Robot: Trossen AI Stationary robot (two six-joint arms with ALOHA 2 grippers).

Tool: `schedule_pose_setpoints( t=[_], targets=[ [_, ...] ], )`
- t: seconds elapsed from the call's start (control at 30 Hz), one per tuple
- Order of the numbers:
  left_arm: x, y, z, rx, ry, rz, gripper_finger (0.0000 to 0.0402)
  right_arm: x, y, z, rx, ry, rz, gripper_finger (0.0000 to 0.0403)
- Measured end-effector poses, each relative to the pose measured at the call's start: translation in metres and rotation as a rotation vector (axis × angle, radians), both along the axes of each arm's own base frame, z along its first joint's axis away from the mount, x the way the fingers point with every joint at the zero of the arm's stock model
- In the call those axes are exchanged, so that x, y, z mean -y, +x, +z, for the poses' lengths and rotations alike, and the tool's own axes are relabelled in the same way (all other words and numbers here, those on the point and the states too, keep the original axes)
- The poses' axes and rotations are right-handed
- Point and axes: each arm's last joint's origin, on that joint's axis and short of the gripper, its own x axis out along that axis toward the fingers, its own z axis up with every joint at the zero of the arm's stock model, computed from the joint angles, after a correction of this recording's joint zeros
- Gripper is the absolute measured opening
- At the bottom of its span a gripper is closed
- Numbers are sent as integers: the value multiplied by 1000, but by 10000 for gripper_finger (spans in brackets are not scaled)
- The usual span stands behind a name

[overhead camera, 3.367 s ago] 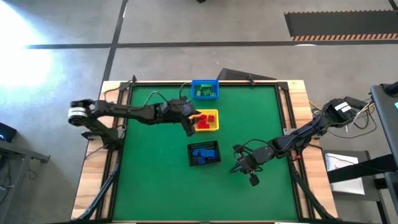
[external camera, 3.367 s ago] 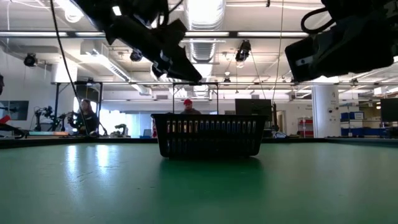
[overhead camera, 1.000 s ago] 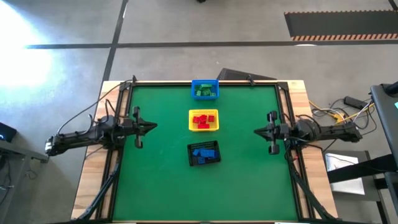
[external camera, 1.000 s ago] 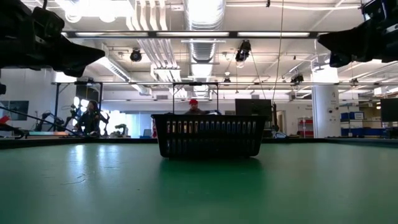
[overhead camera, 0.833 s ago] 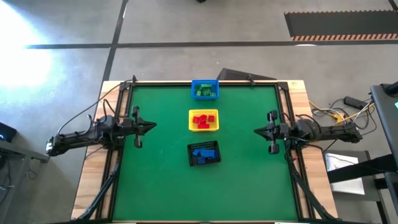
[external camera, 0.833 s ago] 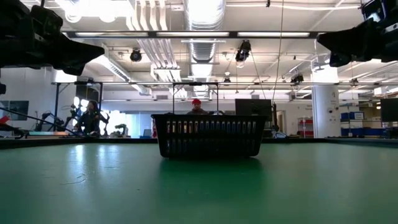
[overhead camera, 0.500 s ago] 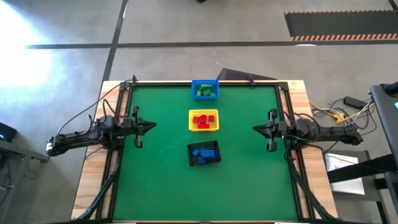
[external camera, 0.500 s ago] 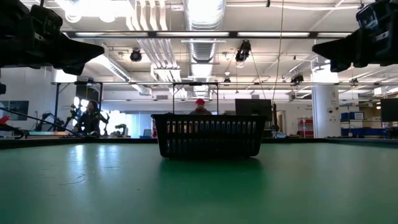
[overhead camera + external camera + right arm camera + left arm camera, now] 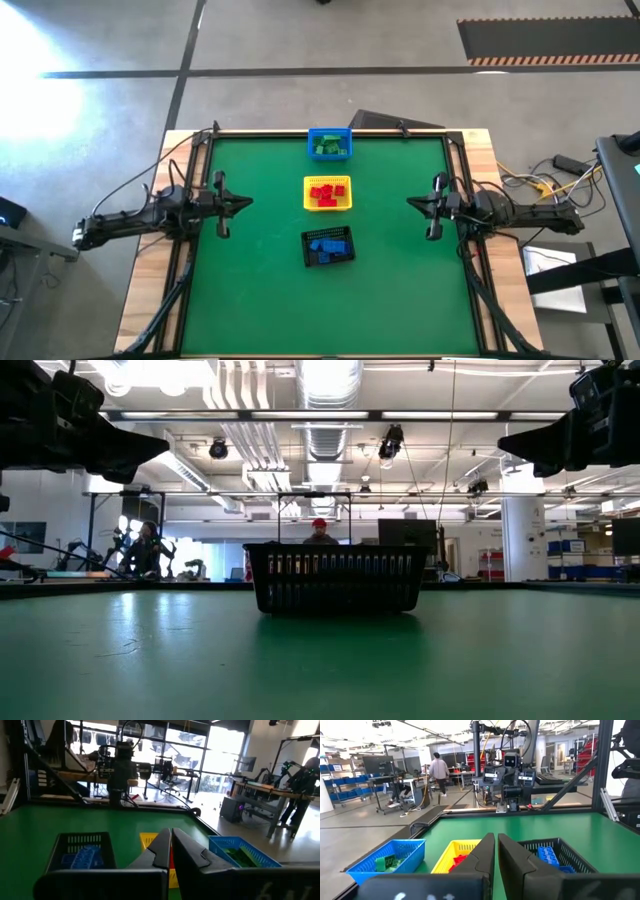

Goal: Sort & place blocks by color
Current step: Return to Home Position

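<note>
— How did the left claw [image 9: 243, 203] stand?

— Pressed together, with only a sliver between its fingers, and pinching nothing. It hung near the left edge of the table [image 9: 260, 285], pointing inward.

— And the right claw [image 9: 412, 204]?

— The same: fingers together and empty, near the right edge, pointing straight back at the other one.

— Where were the blocks from there?

— Between the two claws, well apart from both. The green blocks [image 9: 328, 149] lay in the blue basket [image 9: 329, 132]. The red blocks [image 9: 325, 193] were in the yellow basket [image 9: 307, 196], and the blue blocks [image 9: 327, 244] in the black basket [image 9: 306, 252]. I saw none loose on the green top.

— How did the baskets lie?

— In one row down the middle, crosswise to the line from claw to claw. The yellow one sat just about on that line. The blue one was off to one side at the table's edge, the black one off to the other.

— Which arm was nearer?

— Neither, as far as I could judge; the row was about midway. The sorting looked done, so I'd say the only move left was for both arms to settle at rest, away from the baskets.
</note>
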Motion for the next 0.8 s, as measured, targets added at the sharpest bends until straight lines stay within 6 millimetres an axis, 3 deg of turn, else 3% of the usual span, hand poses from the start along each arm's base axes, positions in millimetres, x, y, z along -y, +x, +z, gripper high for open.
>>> schedule_pose_setpoints(
  t=[0.4, 0.8],
  targets=[
    [0, 0, 0, -4, 0, 0, 4, 5, -1, -1, -1, 60, -188, 9],
    [0, 0, 0, -5, 0, 0, 4, 6, -1, -2, 4, 81, -195, 9]
  ],
)
